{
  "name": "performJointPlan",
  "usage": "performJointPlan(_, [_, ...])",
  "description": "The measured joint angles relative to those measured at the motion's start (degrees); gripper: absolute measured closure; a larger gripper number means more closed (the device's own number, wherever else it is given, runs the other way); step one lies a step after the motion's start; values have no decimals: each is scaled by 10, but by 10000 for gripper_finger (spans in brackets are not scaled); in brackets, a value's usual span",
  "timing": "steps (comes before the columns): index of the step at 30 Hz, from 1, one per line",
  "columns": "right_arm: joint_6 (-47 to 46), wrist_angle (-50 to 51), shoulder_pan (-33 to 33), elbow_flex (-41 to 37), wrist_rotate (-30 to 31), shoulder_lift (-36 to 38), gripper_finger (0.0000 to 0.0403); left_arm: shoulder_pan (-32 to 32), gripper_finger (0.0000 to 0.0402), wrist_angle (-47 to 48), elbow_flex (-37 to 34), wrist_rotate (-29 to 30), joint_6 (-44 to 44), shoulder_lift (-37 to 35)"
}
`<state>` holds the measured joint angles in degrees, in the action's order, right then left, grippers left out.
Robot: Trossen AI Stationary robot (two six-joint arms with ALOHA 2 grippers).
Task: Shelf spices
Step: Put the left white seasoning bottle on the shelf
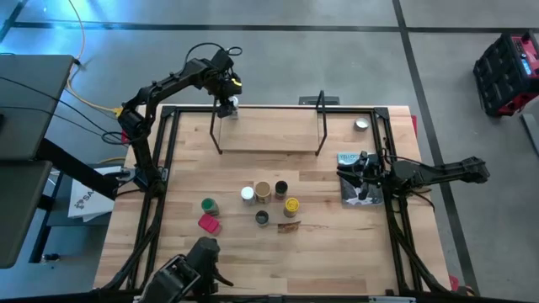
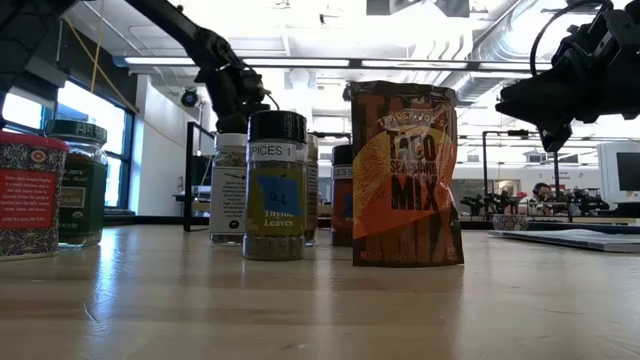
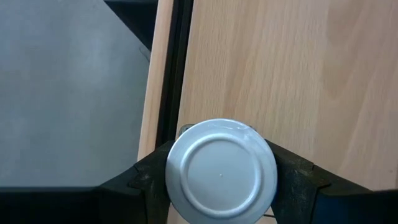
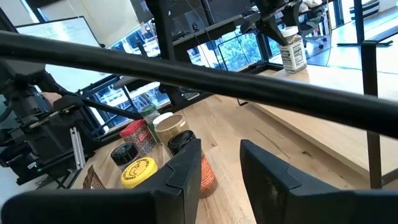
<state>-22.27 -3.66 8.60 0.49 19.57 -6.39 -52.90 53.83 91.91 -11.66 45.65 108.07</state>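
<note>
1 white-lidded jar [image 3: 221, 170] upright in left tool [image 1: 226, 104] over shelf [image 1: 269, 133].

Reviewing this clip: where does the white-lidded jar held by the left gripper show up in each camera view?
High view: white-lidded jar at the shelf's far left end, in the left gripper.
Low view: behind the thyme jar, left of it.
Left wrist view: bottom centre, lid up, between the fingers.
Right wrist view: upper right, on the shelf.
Shared landmark: the shelf board.
</note>
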Motion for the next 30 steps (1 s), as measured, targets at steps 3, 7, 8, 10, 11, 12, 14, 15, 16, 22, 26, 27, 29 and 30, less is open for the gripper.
performJointPlan(3, [-3,0,0,0,0,0,298,0,201,7,-1,0,1,0])
performJointPlan(7, [-3,0,0,0,0,0,298,0,201,17,-1,2,-1,0])
performJointPlan(8, [-3,0,0,0,0,0,298,0,201,17,-1,2,-2,0])
performJointPlan(10, [-3,0,0,0,0,0,298,0,201,18,-1,2,-2,0])
performJointPlan(11, [-3,0,0,0,0,0,298,0,201,18,-2,2,-2,0])
performJointPlan(12, [-3,0,0,0,0,0,298,0,201,18,-2,2,-3,0])
performJointPlan(14, [-3,0,0,0,0,0,298,0,197,18,-2,2,-4,0])
performJointPlan(15, [-3,0,0,0,0,0,298,0,193,18,-2,4,-4,0])
performJointPlan(16, [-3,0,0,0,0,0,298,0,189,19,-2,6,-6,0])
performJointPlan(22, [-3,0,0,0,0,0,298,0,156,29,-5,54,-21,4])
performJointPlan(26, [-3,0,0,0,0,0,298,-1,148,33,-4,69,-21,3])
performJointPlan(27, [-3,0,0,0,0,0,298,-1,148,35,-4,74,-21,3])
performJointPlan(29, [-3,0,0,0,0,0,298,-1,148,38,-4,77,-21,3])
performJointPlan(30, [-3,0,0,0,0,0,298,-1,147,40,-4,77,-21,3])
